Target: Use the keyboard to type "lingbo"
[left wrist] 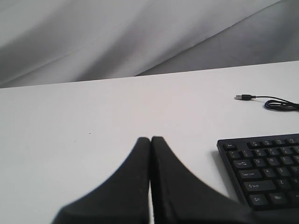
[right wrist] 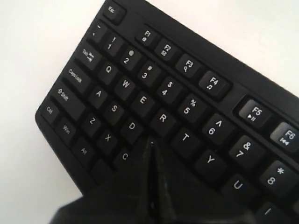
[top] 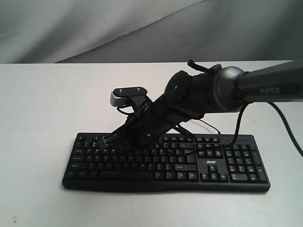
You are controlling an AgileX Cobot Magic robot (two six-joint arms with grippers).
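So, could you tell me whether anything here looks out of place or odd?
A USB plug lies loose on the white table beyond the keyboard, plugged into nothing; if it is the keyboard's own, keystrokes probably won't register.

In the exterior view the right arm (top: 227, 90) crosses the middle of the frame and hides the upper centre rows of the keyboard (top: 165, 165). The arm itself is cut off at the right edge, and the key legends are too small to read. In the right wrist view the right tool (right wrist: 150, 142), dark and blurred, covers the keys at lower centre; whether its tip touches a key cannot be told. In the left wrist view only a corner of the keyboard shows at lower right, the cable (left wrist: 275, 101) runs off the right edge, and the bottom edge cuts the left tool (left wrist: 151, 139).
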